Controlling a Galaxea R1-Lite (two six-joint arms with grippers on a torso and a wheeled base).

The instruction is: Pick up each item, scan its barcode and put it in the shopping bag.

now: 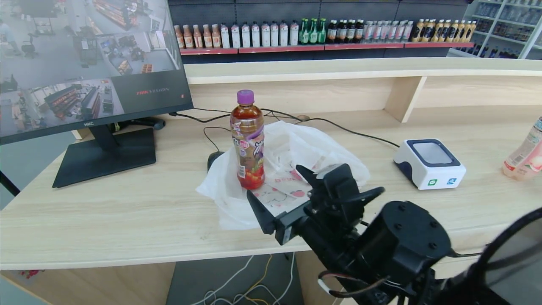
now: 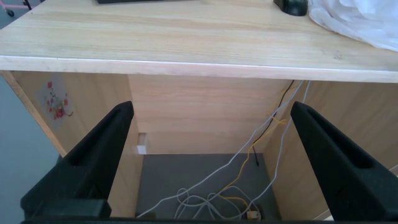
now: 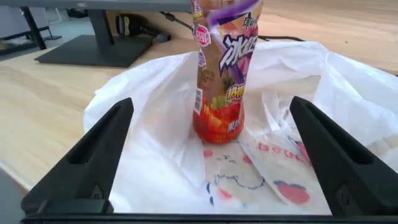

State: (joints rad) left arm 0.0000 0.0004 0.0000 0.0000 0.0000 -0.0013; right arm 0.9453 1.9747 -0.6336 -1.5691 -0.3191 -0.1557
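Note:
A tea bottle with a purple cap stands upright on the crumpled white shopping bag in the middle of the desk. Whether it is inside the bag's mouth I cannot tell. My right gripper hovers open just in front of the bottle, over the bag's near edge; in the right wrist view the bottle stands a short way beyond the spread fingers, on the bag. My left gripper is open and empty, below desk height, facing the desk's front edge. The white scanner sits right of the bag.
A pink bottle stands at the desk's far right edge. A monitor on a black stand occupies the left. A dark mouse and cables lie behind the bag. Loose wires hang under the desk.

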